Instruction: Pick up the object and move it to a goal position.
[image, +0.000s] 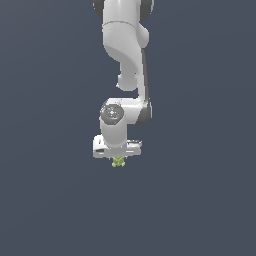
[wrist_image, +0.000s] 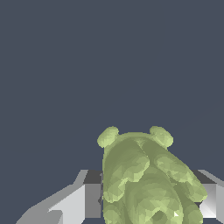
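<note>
The object (image: 118, 161) is a tiny yellow-green lumpy thing with small nubs, showing just under the white hand in the exterior view. In the wrist view the object (wrist_image: 146, 179) looks large, with two round nubs at its far end. My gripper (image: 118, 158) hangs straight down from the arm, and its fingers (wrist_image: 87, 199) sit close on both sides of the object, shut on it. The fingertips themselves are mostly hidden behind the hand in the exterior view. I cannot tell whether the object rests on the ground or is held off it.
A plain dark grey-blue surface (image: 200, 200) fills both views. The white arm (image: 125, 45) reaches down from the top middle of the exterior view. No other objects or marked spot show.
</note>
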